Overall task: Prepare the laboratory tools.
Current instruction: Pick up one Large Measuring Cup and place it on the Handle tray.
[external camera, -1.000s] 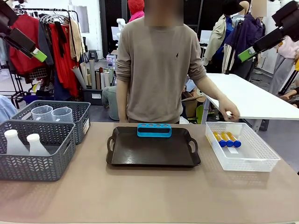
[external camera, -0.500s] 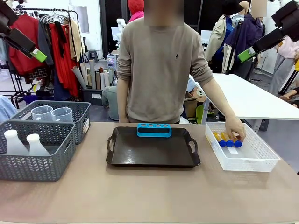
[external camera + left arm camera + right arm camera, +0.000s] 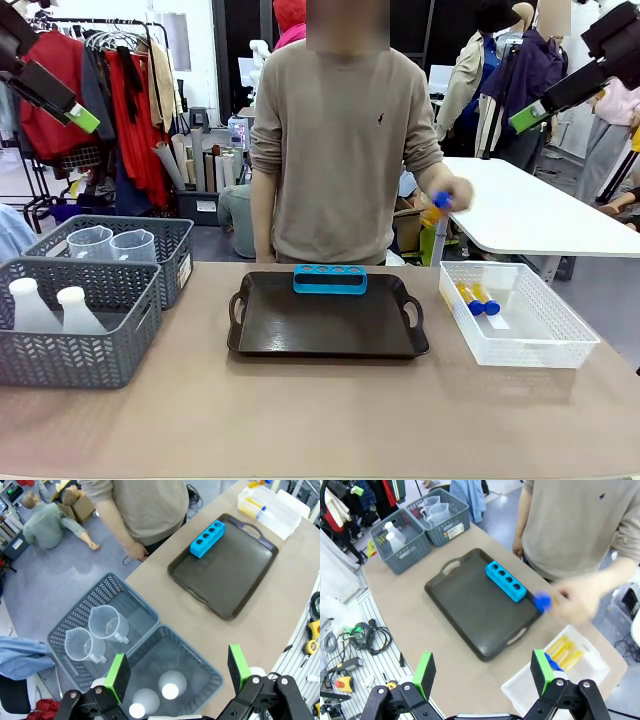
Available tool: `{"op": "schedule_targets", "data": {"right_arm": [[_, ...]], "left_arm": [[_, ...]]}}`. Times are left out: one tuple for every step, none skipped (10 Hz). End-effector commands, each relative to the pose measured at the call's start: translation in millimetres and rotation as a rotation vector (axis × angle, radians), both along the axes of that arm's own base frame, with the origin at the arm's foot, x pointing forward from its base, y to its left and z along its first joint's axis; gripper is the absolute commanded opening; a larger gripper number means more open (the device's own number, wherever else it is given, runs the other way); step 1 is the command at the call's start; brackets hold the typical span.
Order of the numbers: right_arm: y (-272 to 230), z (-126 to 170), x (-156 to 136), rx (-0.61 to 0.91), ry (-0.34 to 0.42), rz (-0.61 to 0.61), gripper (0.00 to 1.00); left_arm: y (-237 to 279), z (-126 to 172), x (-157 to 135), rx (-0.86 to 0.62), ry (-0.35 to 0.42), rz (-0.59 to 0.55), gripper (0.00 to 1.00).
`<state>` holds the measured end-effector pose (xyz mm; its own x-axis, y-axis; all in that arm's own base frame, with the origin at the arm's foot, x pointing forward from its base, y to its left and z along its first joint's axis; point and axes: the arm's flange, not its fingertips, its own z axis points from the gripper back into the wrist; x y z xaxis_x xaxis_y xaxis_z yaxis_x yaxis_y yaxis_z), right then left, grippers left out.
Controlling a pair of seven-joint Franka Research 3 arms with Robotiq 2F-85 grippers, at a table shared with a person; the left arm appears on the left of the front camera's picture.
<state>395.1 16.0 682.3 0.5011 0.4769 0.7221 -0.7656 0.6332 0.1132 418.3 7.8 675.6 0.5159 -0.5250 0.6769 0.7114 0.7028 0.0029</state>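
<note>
The person's hand holds one tube lifted up away from the clear bin, probably to carry it to the blue rack on the tray. Two tubes lie in the bin. The left gripper and right gripper hang high, spread wide and empty, leaving room.

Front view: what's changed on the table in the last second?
The person's hand dipped into the clear basket, took hold of one amber tube and lifted it to chest height; two tubes remain inside. The blue rack on the tray, the grey baskets, and the open left gripper and right gripper stayed put.
</note>
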Motion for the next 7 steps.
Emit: {"op": "schedule_targets", "data": {"right_arm": [[0.6,1.4,0.3,0.016,-0.008,0.011,1.00],[0.6,1.4,0.3,0.016,-0.008,0.011,1.00],[0.6,1.4,0.3,0.016,-0.008,0.011,1.00],[0.6,1.4,0.3,0.016,-0.008,0.011,1.00],[0.6,1.4,0.3,0.016,-0.008,0.011,1.00],[0.6,1.4,0.3,0.016,-0.008,0.011,1.00],[0.6,1.4,0.3,0.016,-0.008,0.011,1.00]], "left_arm": [[0.9,0.9,-0.1,-0.012,0.000,-0.004,1.00],[0.9,0.9,-0.1,-0.012,0.000,-0.004,1.00],[0.0,0.0,0.0,0.000,0.000,0.000,1.00],[-0.3,6.8,7.2,0.114,0.062,0.059,1.00],[-6.8,2.3,14.0,0.225,0.118,0.050,1.00],[-11.6,-4.9,25.5,0.287,0.115,0.052,1.00],[-13.2,-14.6,38.2,0.320,0.127,0.060,1.00]]}}
